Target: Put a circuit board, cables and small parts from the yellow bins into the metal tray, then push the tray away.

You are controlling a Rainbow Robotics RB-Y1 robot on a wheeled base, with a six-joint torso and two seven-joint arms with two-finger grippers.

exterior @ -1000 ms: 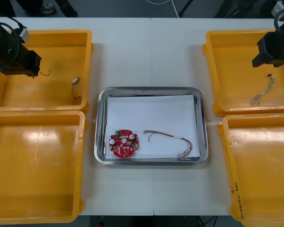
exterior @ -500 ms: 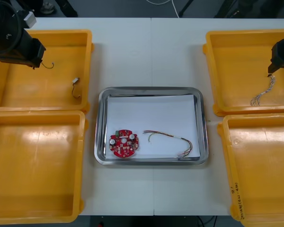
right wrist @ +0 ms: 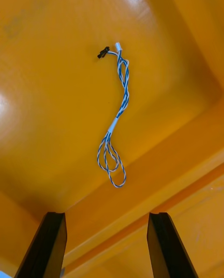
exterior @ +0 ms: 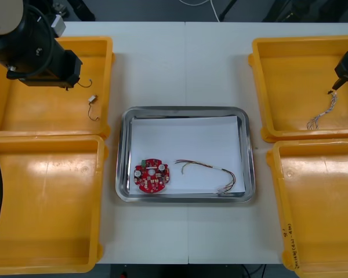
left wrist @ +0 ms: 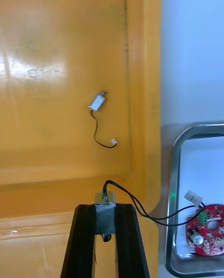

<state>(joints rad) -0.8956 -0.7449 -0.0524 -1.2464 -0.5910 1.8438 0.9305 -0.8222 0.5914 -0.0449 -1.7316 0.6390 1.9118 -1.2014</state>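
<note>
Left wrist view: a small metal part with a black wire is clamped between the fingers of the left gripper. It is held above the far-left yellow bin, which lies left of the metal tray, and the wire trails toward the tray. A second small metal part lies loose on that bin's floor, beyond the fingertips. The tray, white inside, holds a round red circuit board at its near-left corner and a red and yellow cable just beside the board. Right of the tray, the far-right yellow bin holds a twisted blue and white cable. The right gripper hangs over this bin with fingers spread, apart from the cable. Compared with one second ago, the left gripper has moved closer to the tray with its part, and the right gripper has drawn farther from the tray.
</note>
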